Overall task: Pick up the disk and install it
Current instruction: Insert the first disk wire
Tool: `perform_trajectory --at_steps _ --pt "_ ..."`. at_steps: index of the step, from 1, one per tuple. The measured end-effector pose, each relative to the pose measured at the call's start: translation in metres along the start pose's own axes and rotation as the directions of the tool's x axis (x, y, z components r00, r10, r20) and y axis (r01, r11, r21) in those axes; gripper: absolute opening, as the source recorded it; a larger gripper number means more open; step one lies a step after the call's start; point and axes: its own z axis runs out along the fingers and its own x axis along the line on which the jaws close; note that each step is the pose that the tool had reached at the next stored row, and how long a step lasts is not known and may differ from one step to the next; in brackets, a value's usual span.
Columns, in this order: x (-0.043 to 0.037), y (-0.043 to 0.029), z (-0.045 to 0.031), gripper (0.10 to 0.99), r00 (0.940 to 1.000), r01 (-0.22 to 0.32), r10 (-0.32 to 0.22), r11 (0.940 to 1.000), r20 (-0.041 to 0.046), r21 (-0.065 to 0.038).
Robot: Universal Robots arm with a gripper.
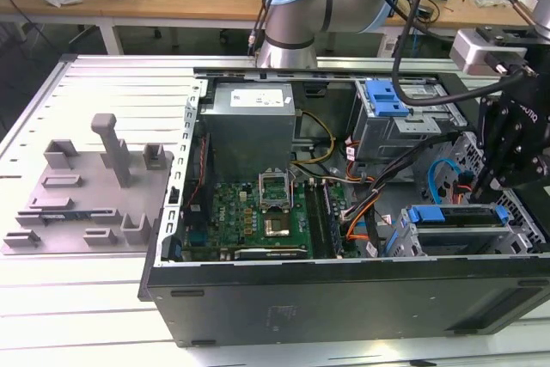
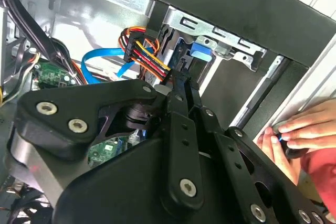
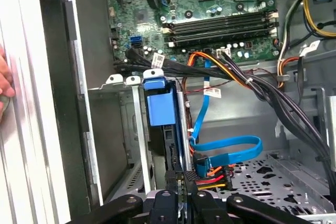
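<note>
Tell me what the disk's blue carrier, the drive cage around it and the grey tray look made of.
Disk: carrier looks like moulded plastic, uniformly bright blue with a soft sheen. Drive cage: probably bare sheet steel, pale grey, folded tabs. Grey tray: seemingly matte plastic, one flat colour, moulded posts.

the disk point(image 3: 159, 106) has a bright blue bracket on a dark body. the gripper point(image 3: 182, 187) is black. the circuit board point(image 1: 258, 212) is green. a flat cable point(image 3: 231, 141) is light blue; a wire bundle point(image 2: 149, 56) is striped red, orange, yellow and black. the computer case point(image 1: 326, 298) is black outside, grey inside. the tray point(image 1: 77, 204) is plain grey; the table point(image 1: 69, 302) white, ribbed.
</note>
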Motion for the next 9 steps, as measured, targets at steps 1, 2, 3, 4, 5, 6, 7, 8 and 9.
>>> perform_trajectory --at_steps 1,2,3,4,5,6,7,8,9 --pt "-0.0002 0.0000 0.0000 0.165 1.0000 0.007 -0.007 1.0000 -0.0006 0.000" --pt "-0.0005 0.0000 -0.0001 0.165 0.9998 0.019 -0.019 0.9998 -0.0016 0.000" --pt "-0.0011 0.0001 -0.0002 0.165 0.9994 0.033 -0.033 0.9994 -0.0029 0.000" --pt "-0.0016 0.0002 -0.0004 0.165 0.9991 0.043 -0.043 0.9991 -0.0041 0.000" --pt "-0.0031 0.0003 -0.0011 0.165 0.9984 0.056 -0.056 0.9984 -0.0084 0.000" --pt "-0.0037 0.0004 -0.0013 0.165 0.9982 0.059 -0.059 0.9982 -0.0104 0.000" --pt "-0.0037 0.0004 -0.0012 0.165 0.9982 0.060 -0.060 0.9982 -0.0104 0.000" --pt "-0.0037 0.0004 -0.0012 0.165 0.9982 0.060 -0.060 0.9982 -0.0104 0.000" --pt "-0.0035 0.0004 -0.0012 0.165 0.9982 0.058 -0.058 0.9983 -0.0105 0.000"
